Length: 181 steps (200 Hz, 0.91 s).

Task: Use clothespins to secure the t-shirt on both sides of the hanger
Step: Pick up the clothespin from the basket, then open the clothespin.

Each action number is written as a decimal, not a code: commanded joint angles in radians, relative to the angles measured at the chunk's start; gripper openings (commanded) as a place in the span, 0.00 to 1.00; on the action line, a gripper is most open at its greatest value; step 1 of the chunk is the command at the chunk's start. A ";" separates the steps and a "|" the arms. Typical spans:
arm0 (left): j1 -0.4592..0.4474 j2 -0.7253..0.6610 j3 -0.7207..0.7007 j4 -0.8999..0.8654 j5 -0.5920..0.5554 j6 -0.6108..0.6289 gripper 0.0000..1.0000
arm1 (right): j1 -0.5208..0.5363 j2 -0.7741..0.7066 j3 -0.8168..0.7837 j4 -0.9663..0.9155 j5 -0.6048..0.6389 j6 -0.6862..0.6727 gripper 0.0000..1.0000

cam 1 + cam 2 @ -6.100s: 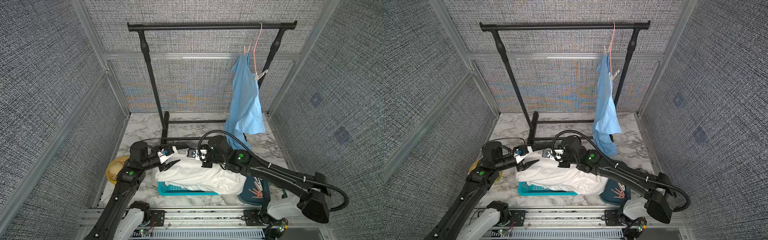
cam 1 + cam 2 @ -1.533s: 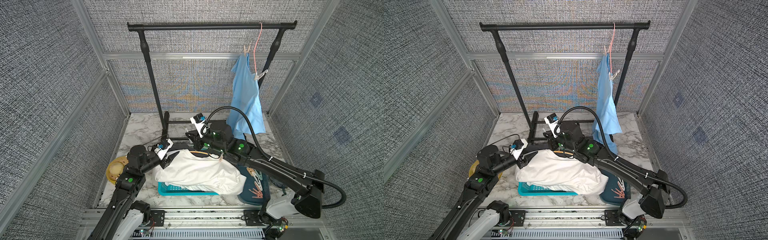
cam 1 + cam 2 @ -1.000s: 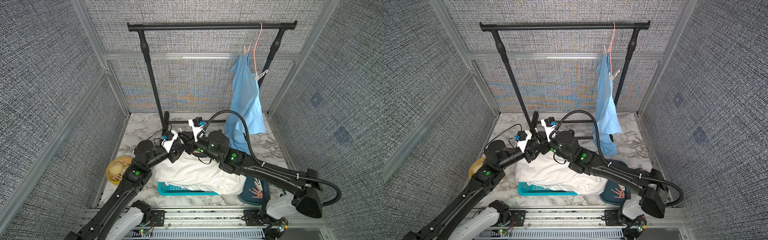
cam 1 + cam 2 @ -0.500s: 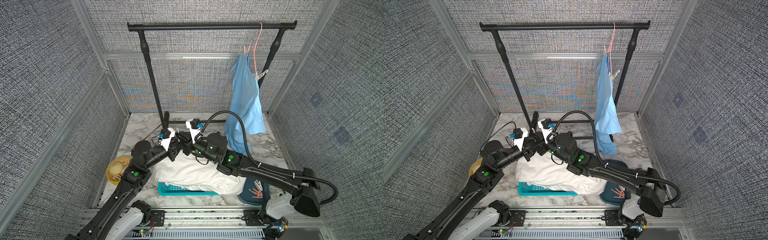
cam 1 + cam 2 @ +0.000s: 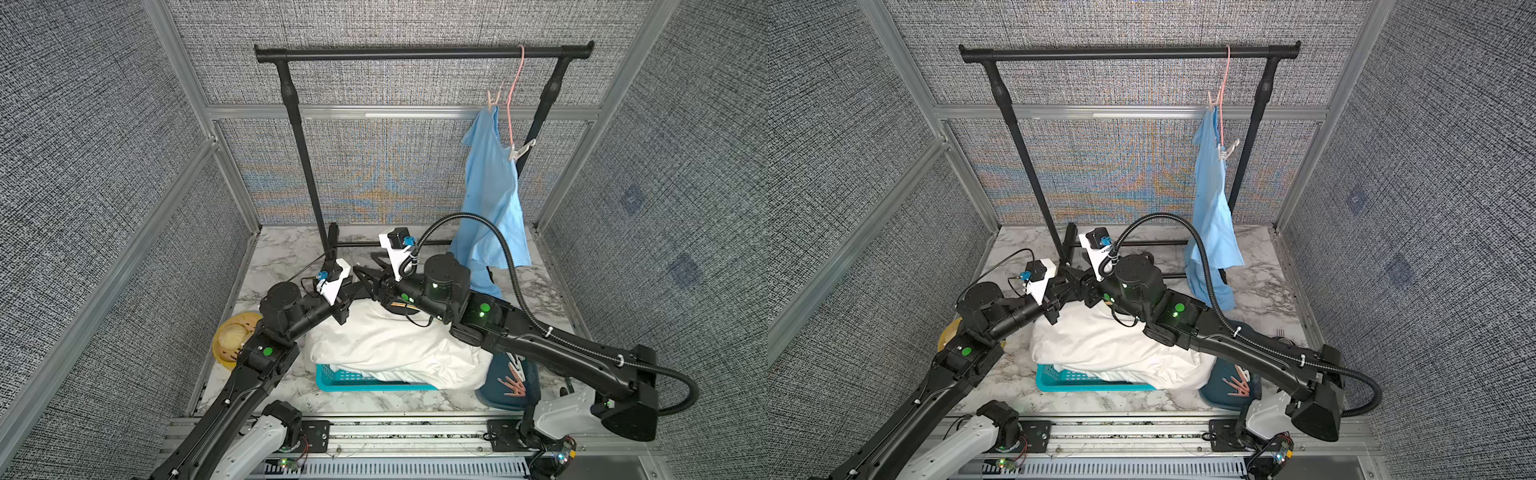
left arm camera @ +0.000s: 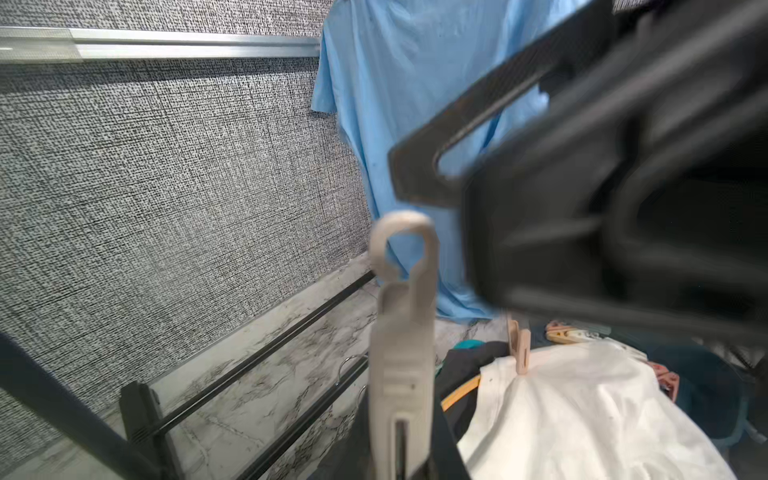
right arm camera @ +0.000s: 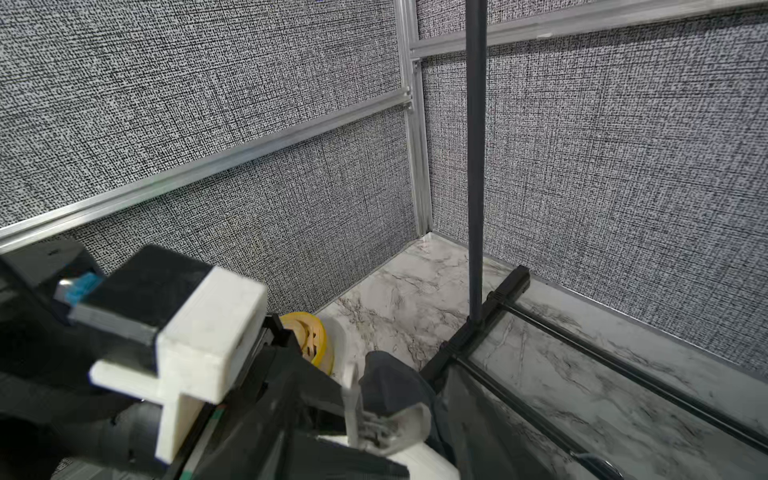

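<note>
Left hand (image 6: 400,451) around beige clothespin (image 6: 402,332) (ring end out)

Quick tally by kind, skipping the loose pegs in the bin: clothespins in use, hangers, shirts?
clothespins: 4 (two on the blue shirt, one on the white shirt, one in the left gripper)
hangers: 2 (pink hanger, yellow hanger)
shirts: 2
total: 8

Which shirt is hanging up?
The blue shirt: it hangs from the pink hanger on the black rail. The white shirt just lies heaped over the teal basket.
</note>
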 commanded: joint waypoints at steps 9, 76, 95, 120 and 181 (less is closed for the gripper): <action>-0.001 0.008 0.018 -0.054 -0.022 0.120 0.00 | -0.020 -0.012 0.023 -0.200 -0.034 0.134 0.78; -0.001 0.025 0.039 -0.040 0.034 0.110 0.00 | -0.034 0.062 0.091 -0.175 -0.166 0.281 0.82; -0.001 0.022 0.038 -0.041 0.028 0.110 0.00 | -0.037 0.083 0.106 -0.153 -0.173 0.306 0.79; -0.001 0.014 0.039 -0.041 0.025 0.110 0.00 | -0.037 0.113 0.136 -0.158 -0.170 0.317 0.63; -0.001 0.010 0.042 -0.050 0.022 0.111 0.00 | -0.037 0.119 0.131 -0.157 -0.166 0.303 0.27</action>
